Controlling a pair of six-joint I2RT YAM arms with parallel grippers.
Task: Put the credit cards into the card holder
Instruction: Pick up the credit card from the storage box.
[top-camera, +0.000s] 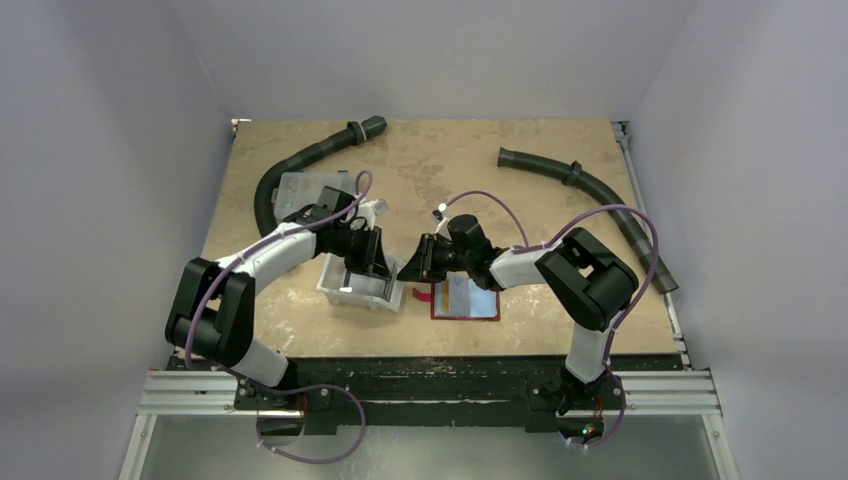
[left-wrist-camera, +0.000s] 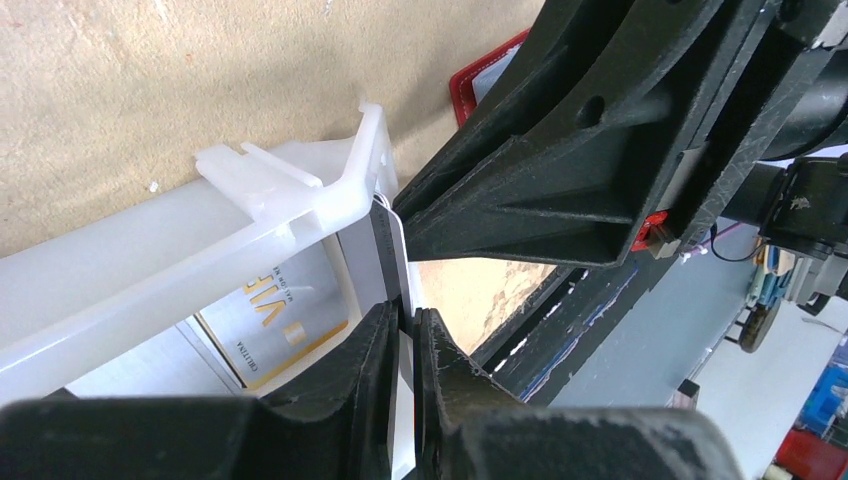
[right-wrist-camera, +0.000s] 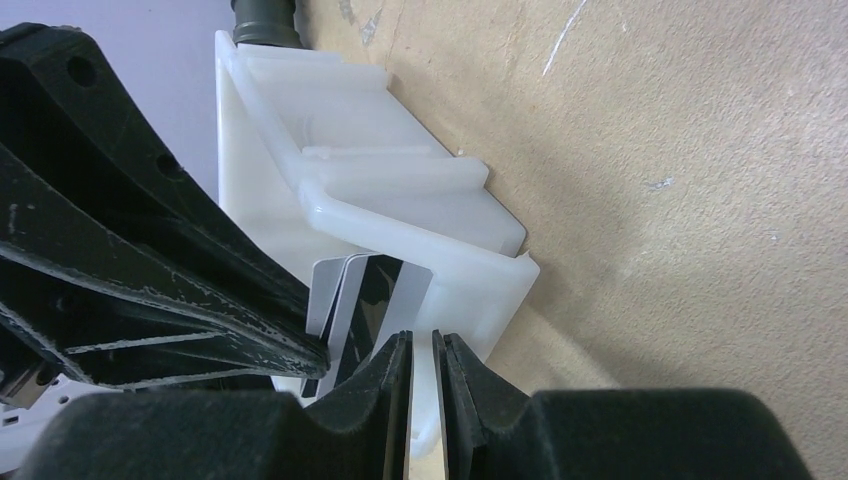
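My left gripper (top-camera: 375, 262) (left-wrist-camera: 405, 312) is shut on the edge of a pale credit card with a dark stripe (left-wrist-camera: 387, 250) (right-wrist-camera: 380, 300), upright at the corner of the white bin (top-camera: 335, 285) (left-wrist-camera: 200, 260). A second pale card (right-wrist-camera: 325, 290) stands right behind it. Another card with gold lettering (left-wrist-camera: 270, 320) lies in the bin. My right gripper (top-camera: 412, 262) (right-wrist-camera: 422, 338) faces the left one at the bin's corner. Its jaws stand a narrow slit apart, and whether they pinch the bin wall does not show. The red card holder (top-camera: 465, 317) (left-wrist-camera: 470, 80) lies open just right of the bin, with a light blue card (top-camera: 468, 297) in it.
A clear compartment box (top-camera: 305, 187) sits behind the bin at the left. One dark corrugated hose (top-camera: 300, 160) curves around it, and another (top-camera: 590, 190) runs along the right side. The table's front edge lies just past the card holder.
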